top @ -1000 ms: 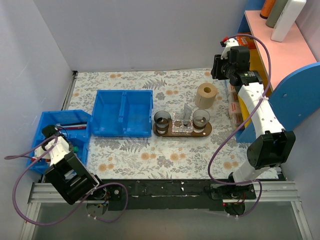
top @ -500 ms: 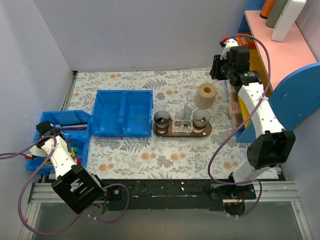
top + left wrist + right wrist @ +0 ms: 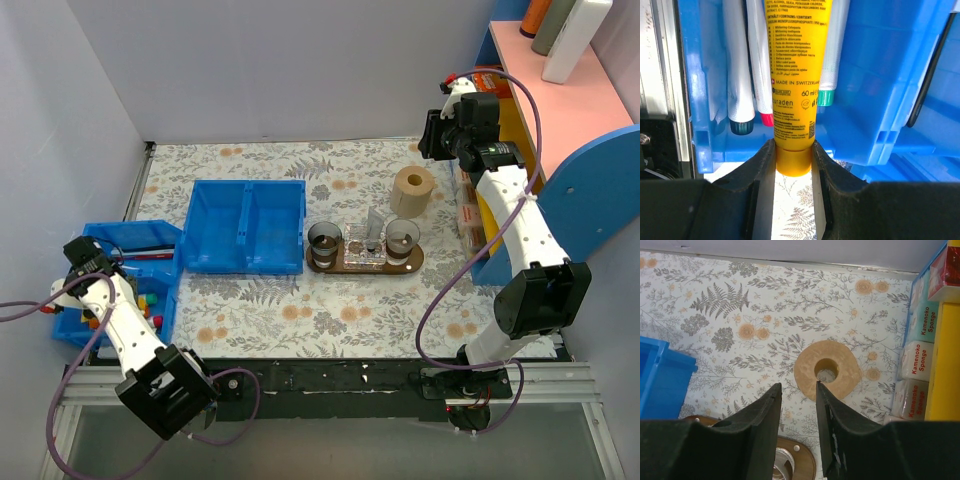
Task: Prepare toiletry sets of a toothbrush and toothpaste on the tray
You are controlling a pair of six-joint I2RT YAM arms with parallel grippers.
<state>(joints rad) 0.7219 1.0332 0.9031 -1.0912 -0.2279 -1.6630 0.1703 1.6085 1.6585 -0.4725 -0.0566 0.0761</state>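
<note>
Now, at the near left, a blue bin (image 3: 100, 236) holds white tubes (image 3: 737, 75). The tray (image 3: 412, 262) sits mid-table. Over the bin, the left gripper (image 3: 792, 150) pinches the yellow toothpaste (image 3: 794, 75) near its cap end. Far right, the right gripper (image 3: 798, 387) hangs slightly spread, empty.

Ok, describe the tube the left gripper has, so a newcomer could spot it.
Look at the small blue bin at the table's far left. The left gripper is shut on the toothpaste there, the only yellow tube among white ones.
</note>
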